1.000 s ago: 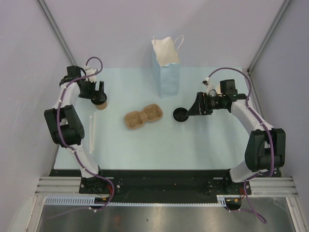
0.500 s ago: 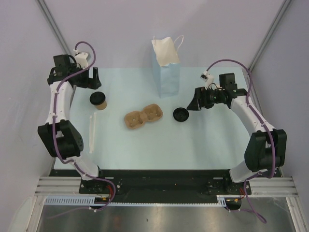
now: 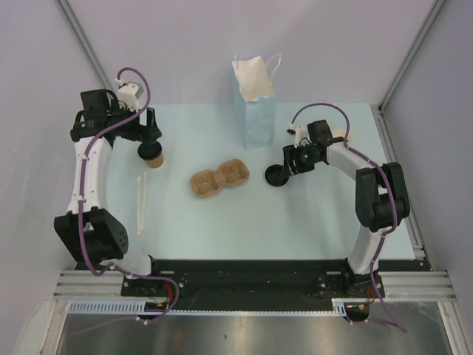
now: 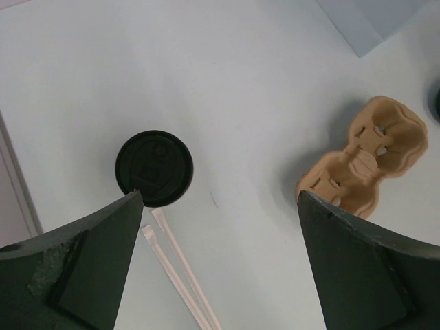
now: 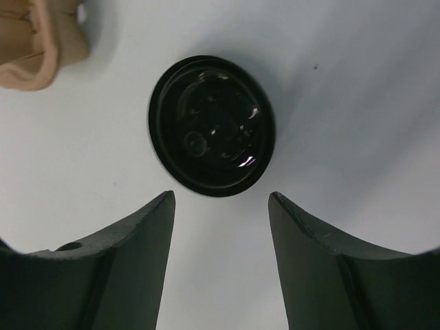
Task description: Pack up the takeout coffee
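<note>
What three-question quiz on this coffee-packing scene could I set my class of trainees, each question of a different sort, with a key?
1. True or false: the lidded cup stands in the pulp carrier.
2. Which thing lies just ahead of the right gripper in its wrist view? A the loose black lid; B the straws; C the blue bag.
3. Fill in: the left gripper hovers above the cup with its jaws ____.
Key: 1 false, it stands on the table, left of the carrier; 2 A; 3 open.
</note>
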You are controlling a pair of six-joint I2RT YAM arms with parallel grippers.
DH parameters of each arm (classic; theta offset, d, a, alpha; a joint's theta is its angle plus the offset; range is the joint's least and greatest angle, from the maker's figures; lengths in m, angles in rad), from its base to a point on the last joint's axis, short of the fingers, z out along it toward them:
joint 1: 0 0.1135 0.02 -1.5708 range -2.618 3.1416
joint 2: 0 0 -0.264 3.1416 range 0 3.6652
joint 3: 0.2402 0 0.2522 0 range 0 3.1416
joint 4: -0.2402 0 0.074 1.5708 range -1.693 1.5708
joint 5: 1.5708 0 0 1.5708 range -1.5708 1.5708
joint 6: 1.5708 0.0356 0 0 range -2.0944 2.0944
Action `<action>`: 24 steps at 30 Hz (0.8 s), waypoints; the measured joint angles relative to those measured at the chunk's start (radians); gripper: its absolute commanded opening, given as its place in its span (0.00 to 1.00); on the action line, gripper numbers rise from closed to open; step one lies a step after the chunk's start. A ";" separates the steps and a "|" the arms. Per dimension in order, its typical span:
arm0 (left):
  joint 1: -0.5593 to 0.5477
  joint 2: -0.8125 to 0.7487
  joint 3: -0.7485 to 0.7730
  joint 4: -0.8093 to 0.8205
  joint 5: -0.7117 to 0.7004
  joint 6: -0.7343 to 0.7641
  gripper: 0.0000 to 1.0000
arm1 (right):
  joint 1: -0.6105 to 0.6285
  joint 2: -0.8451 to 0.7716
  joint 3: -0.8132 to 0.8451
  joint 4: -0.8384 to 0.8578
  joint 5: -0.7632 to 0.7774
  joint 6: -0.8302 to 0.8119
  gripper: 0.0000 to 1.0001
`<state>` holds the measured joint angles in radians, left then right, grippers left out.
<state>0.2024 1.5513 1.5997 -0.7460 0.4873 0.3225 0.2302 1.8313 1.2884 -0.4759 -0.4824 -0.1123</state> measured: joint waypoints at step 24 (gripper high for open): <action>-0.053 -0.111 -0.109 -0.018 0.014 -0.087 0.99 | -0.004 0.177 0.081 0.076 0.176 0.025 0.18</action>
<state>0.1497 1.4406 1.4906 -0.7643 0.5014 0.2356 0.2260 2.0087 1.3697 -0.4000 -0.3065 -0.0872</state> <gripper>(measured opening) 0.995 0.262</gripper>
